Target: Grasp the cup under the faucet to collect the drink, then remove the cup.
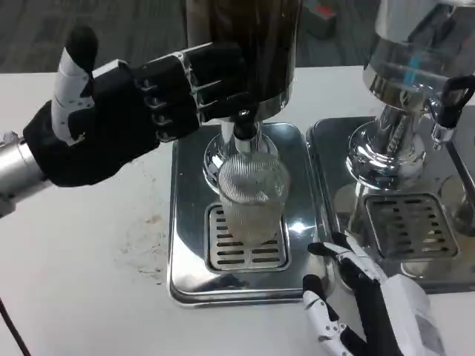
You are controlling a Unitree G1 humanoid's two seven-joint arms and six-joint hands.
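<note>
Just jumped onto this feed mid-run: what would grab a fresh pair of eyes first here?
First, the left hand, raised at upper left with its fingers reaching against the dark dispenser, close to the faucet. Right below, a clear ribbed cup stands on the drip tray under that faucet. At lower right, the right hand rests beside the tray, fingers spread, not touching the cup.

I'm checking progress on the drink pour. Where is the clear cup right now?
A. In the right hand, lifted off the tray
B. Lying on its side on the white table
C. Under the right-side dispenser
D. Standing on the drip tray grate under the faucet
D: the cup stands upright on the drip tray directly below the faucet, with neither hand holding it.
</note>
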